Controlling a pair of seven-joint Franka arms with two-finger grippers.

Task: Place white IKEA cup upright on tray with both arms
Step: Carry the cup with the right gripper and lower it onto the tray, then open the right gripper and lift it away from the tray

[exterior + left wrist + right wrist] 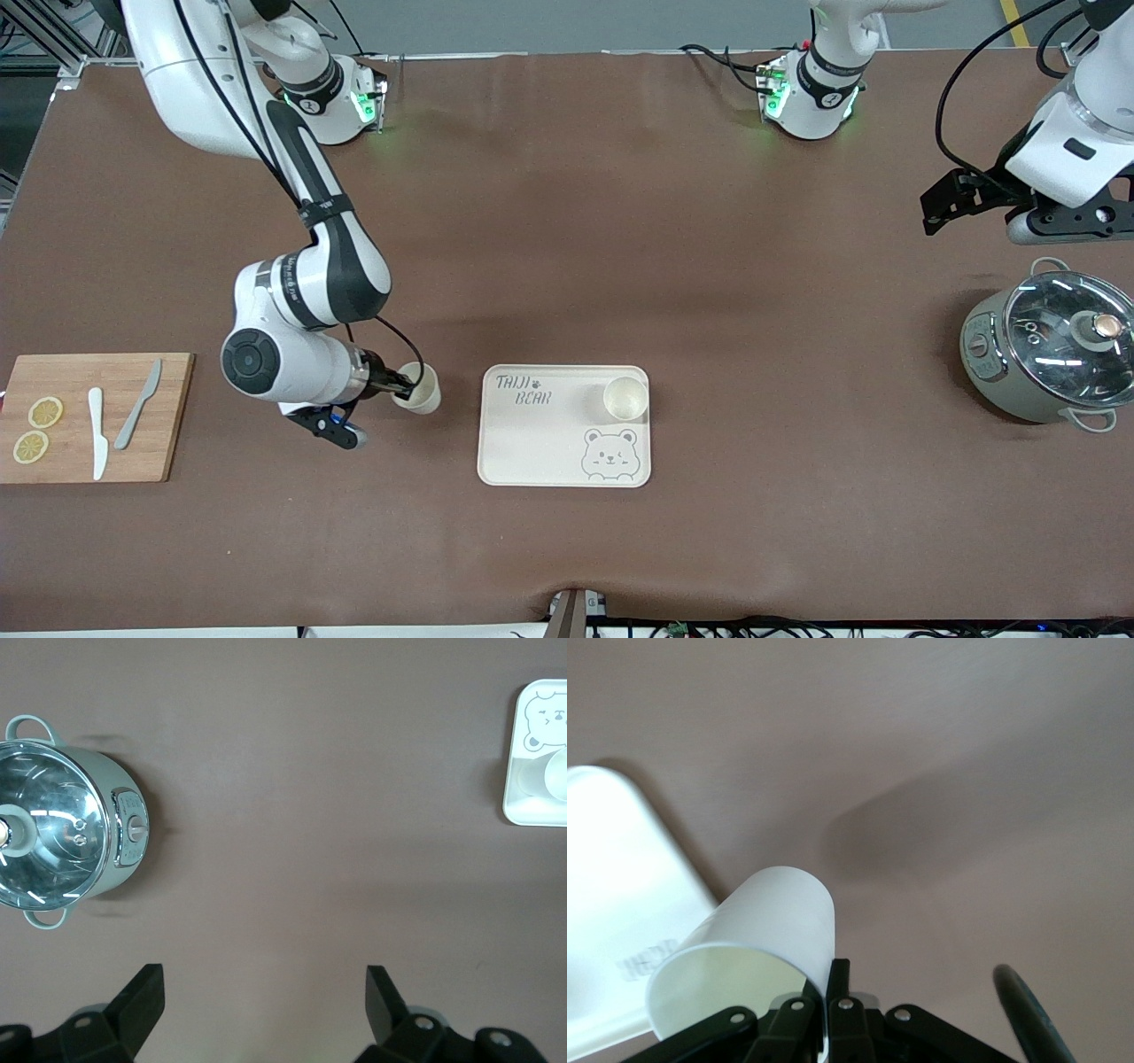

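Even overhead light, soft shadows under arms. Glare on pot's glass lid point(1070, 324). Right wrist view: tray point(620, 904) overexposed at 9 o'clock, cup point(757, 943) slightly blurred, table shadowed.

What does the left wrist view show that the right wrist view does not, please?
Only the left wrist view shows the lidded pot, the cup on the tray and the open left gripper. Only the right wrist view shows the right gripper shut on the rim of a white cup. Both show the tray and brown table.
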